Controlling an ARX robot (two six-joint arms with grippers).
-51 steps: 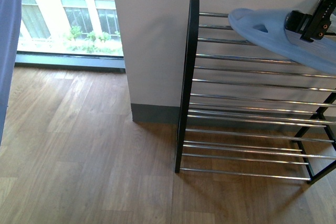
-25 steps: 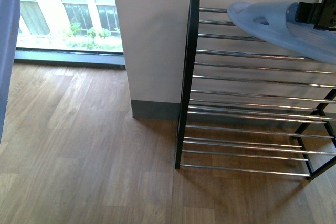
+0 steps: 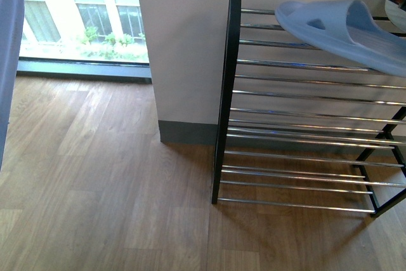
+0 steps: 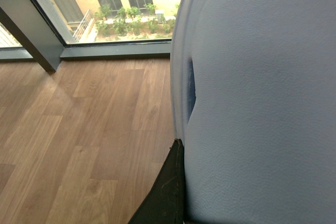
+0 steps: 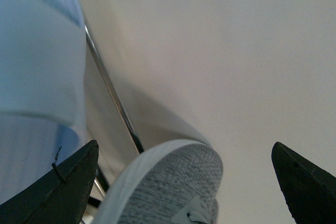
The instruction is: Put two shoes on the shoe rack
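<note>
I see one pale blue slide (image 3: 342, 30) lying on the top rods of the shoe rack (image 3: 226, 93), my right gripper (image 5: 184, 177) released with fingers (image 5: 58, 192) spread, grey sneaker (image 5: 168, 187) between them, left gripper's fingers I cannot tell, second slide (image 4: 257, 103) filling its view.

The shoe rack (image 3: 304, 99) is standing on the wooden floor (image 3: 108, 182), at about three o'clock in the front view, its black arched end frame (image 3: 227, 93) rising just beside the white wall. A pale blue slide (image 3: 342, 30) is lying across the chrome rods (image 3: 298, 65) of the top tier, toe pointing toward nine o'clock. The lower tiers' rods are showing bare.
</note>
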